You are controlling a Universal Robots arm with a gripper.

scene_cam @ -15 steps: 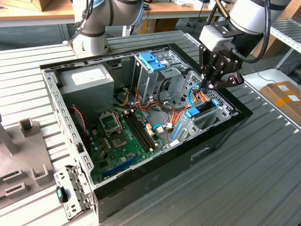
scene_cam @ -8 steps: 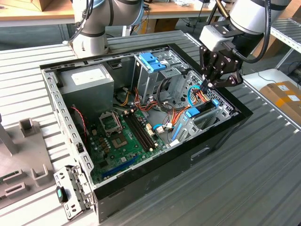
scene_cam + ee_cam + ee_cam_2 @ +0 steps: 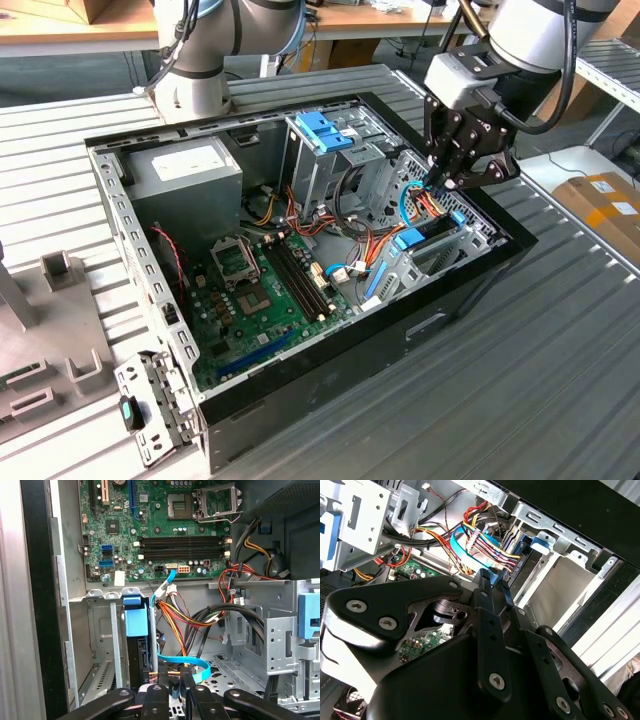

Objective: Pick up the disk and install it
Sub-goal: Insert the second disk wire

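An open computer case (image 3: 470,285) filled the middle of the exterior view, its green circuit board (image 3: 265,290) at lower centre. At upper right the gripper (image 3: 440,183) hung inside the case, fingers clenched on a blue flat cable (image 3: 186,668). Just below it, the disk (image 3: 432,232) stood on edge in its bay, blue bracket (image 3: 135,616) uppermost.
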